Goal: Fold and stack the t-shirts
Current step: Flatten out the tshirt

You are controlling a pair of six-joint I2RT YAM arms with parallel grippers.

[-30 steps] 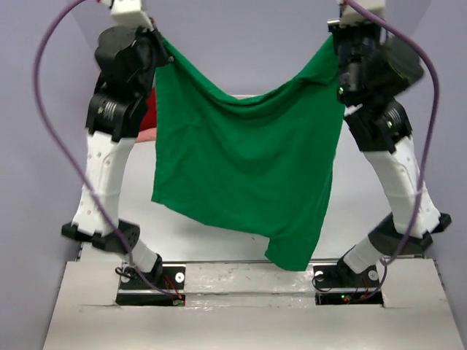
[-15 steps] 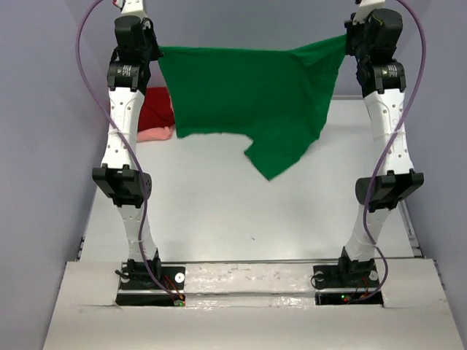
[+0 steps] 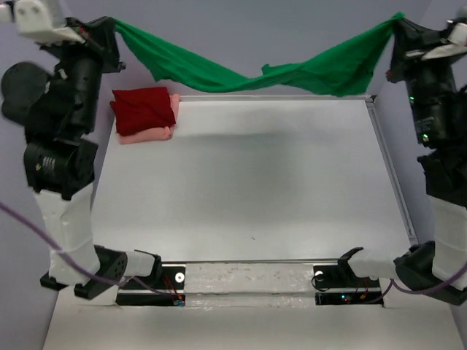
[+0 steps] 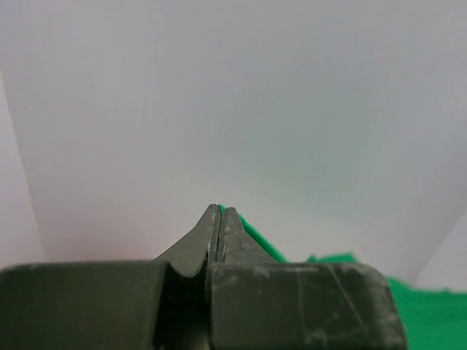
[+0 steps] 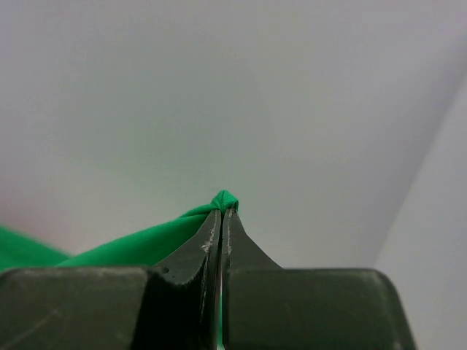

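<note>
The bright green t-shirt [image 3: 248, 73] hangs stretched in the air between my two grippers, above the far edge of the table, sagging in the middle. My left gripper [image 3: 113, 25] is shut on its left end; green cloth shows beside the fingertips in the left wrist view [image 4: 259, 240]. My right gripper [image 3: 398, 20] is shut on its right end; a green tuft [image 5: 225, 198] pokes out between the jaws. The dark red t-shirt [image 3: 144, 109] lies folded on top of the folded salmon pink t-shirt [image 3: 146, 134] at the table's far left.
The white table [image 3: 248, 189] has a raised rim along its right side [image 3: 390, 175]. Pale walls stand close behind and to both sides. Both arm bases [image 3: 248, 281] sit at the near edge.
Both arms have swung outwards and back, pulling the green shirt wider and farther away. It now hangs as a narrow band instead of a broad sheet.
</note>
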